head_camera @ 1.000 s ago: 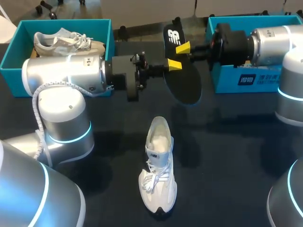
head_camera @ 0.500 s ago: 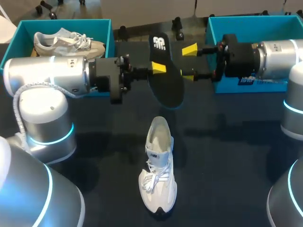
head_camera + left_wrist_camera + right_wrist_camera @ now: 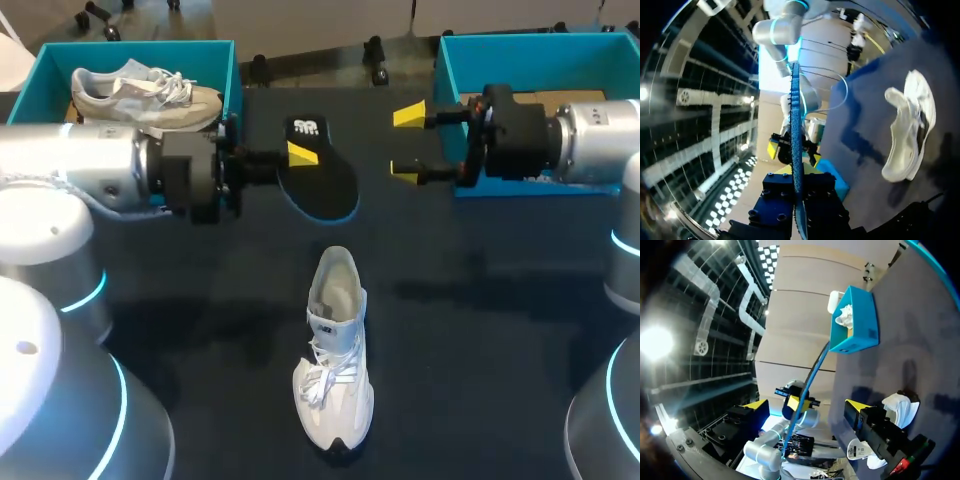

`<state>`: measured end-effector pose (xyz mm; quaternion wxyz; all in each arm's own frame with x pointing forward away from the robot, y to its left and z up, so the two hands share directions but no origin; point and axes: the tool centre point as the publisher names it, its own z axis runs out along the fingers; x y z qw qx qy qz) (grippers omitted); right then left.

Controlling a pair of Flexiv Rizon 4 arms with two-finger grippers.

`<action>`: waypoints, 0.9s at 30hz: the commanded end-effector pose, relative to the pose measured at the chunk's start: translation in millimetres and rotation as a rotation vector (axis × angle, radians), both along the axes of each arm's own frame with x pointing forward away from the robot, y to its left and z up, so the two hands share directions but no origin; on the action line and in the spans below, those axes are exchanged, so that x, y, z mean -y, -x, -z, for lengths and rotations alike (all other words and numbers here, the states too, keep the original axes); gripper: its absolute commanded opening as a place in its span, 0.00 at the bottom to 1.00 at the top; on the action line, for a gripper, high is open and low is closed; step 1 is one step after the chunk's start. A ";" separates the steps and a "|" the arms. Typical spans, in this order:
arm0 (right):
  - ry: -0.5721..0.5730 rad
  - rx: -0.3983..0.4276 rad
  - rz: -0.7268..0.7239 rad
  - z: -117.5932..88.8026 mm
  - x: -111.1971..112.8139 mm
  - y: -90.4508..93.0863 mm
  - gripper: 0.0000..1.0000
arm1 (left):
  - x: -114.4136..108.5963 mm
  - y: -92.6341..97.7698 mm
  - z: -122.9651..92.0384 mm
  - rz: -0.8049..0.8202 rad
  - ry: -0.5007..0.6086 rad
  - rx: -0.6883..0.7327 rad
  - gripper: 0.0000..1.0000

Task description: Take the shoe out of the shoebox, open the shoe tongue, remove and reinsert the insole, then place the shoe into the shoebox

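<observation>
Leftward since a second ago, the left arm [image 3: 70, 170] has drawn back to its own side, taking the black insole [image 3: 322, 182] with it. The right arm [image 3: 590, 145] has let go of the insole and pulled back to its side. Both arms hang over a dark table [image 3: 480, 330]. Two teal shoeboxes stand at its far edge. The left box [image 3: 25, 110] is behind the left arm and holds a grey-beige shoe [image 3: 140, 92]; the right box [image 3: 450, 60] is just behind the right pincer [image 3: 407, 145]. A white shoe [image 3: 335, 350] lies on the table outside both boxes, nearer the robot than either pincer, its heel end toward them. The left pincer [image 3: 297, 158] is clamped on one long side of the insole, which sticks out ahead of it toward the right pincer without touching it. The right pincer's fingers are spread wide with nothing between them.
</observation>
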<state>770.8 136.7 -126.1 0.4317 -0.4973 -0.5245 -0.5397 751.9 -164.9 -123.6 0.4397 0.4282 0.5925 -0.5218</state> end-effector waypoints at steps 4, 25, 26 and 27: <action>0.002 0.000 0.003 0.4 -0.5 1.2 1.00 | -21.5 14.6 -12.9 0.003 -0.092 -0.771 0.00; 0.002 0.000 0.003 0.4 -0.5 1.2 1.00 | -30.4 -11.6 -14.0 -0.015 -0.256 -1.365 0.00; 0.002 0.000 0.003 0.4 -0.5 1.2 1.00 | -32.3 -12.5 -14.7 -0.025 -0.259 -1.426 0.00; 0.002 0.000 0.003 0.4 -0.5 1.2 1.00 | -34.4 -12.7 -16.1 -0.017 -0.284 -1.499 0.00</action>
